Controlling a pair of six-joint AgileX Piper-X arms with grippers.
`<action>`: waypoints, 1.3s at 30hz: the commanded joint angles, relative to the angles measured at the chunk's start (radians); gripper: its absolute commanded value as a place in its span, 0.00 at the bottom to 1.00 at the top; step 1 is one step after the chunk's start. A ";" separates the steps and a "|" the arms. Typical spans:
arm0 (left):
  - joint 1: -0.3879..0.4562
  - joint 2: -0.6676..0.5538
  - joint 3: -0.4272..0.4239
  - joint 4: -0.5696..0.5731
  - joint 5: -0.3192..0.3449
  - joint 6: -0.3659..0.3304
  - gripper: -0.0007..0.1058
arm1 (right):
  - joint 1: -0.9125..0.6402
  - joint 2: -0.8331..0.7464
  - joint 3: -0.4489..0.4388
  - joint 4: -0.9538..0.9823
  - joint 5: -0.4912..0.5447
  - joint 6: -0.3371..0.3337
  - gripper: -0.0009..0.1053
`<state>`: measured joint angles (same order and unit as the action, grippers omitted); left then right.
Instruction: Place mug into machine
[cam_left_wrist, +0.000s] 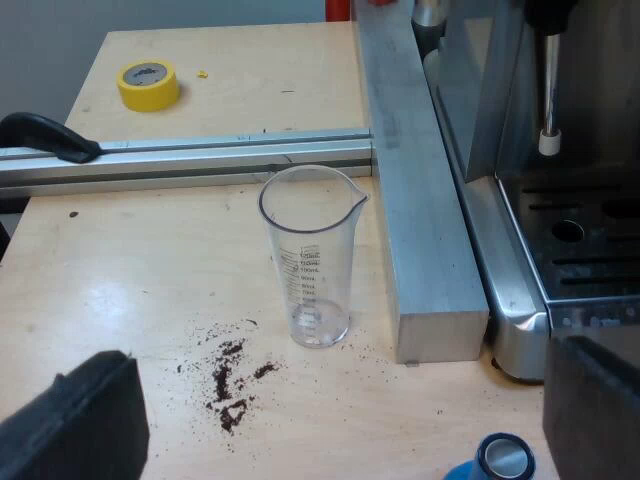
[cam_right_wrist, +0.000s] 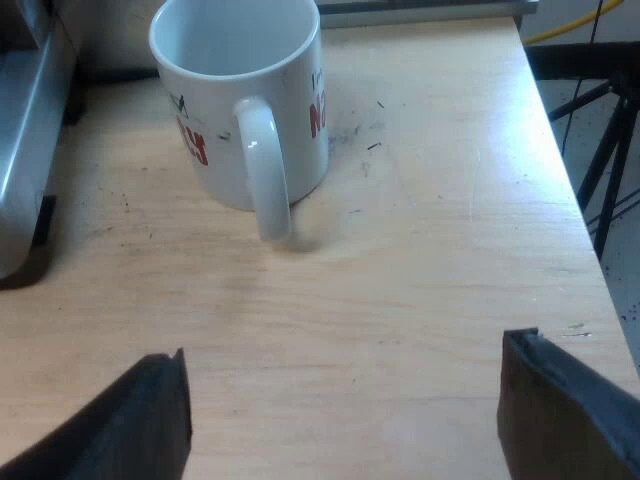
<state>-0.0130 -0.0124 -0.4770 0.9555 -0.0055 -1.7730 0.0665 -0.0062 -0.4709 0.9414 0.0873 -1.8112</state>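
The right gripper (cam_right_wrist: 345, 392) hangs low over the pale wooden table (cam_right_wrist: 420, 300), its two black fingers spread wide and holding nothing. Just beyond them stands the white glazed ceramic mug with red lettering (cam_right_wrist: 240, 105), upright and empty, its looped handle (cam_right_wrist: 268, 170) turned toward the gripper. The brushed-metal edge of the espresso machine (cam_right_wrist: 25, 130) is close beside the mug, so the mug is not yet in the machine.

The mug will likely feel stiff and fairly heavy, and its smooth glaze looks slippery. It could chip if knocked against metal. The handle's upright bar seems the best place to pinch. Failing that, one finger could go inside the rim and one outside.

The left gripper (cam_left_wrist: 335, 425) is also wide open and empty, over scattered dark coffee grounds (cam_left_wrist: 230, 385). Farther out stands a clear plastic measuring glass with a spout (cam_left_wrist: 308, 260), beside a square aluminium bar (cam_left_wrist: 420, 200). Beyond the bar is the machine's slotted drip tray (cam_left_wrist: 590, 240). What may be a blue tamper (cam_left_wrist: 500, 460) sits near the fingers.
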 joint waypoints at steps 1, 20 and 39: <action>-0.001 -0.139 0.001 -0.020 0.006 0.001 0.77 | 0.000 -0.043 -0.009 -0.007 -0.002 -0.002 0.63; -0.249 -0.001 0.001 -0.222 0.391 0.059 0.77 | 0.000 0.086 -0.110 0.024 -0.020 -0.028 0.73; -0.484 0.146 0.163 -0.409 0.512 0.158 0.77 | 0.000 0.215 0.094 -0.367 -0.103 -0.034 0.73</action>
<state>-0.4921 0.1328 -0.3162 0.5778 0.4999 -1.6211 0.0665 0.2094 -0.3819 0.6120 -0.0094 -1.8361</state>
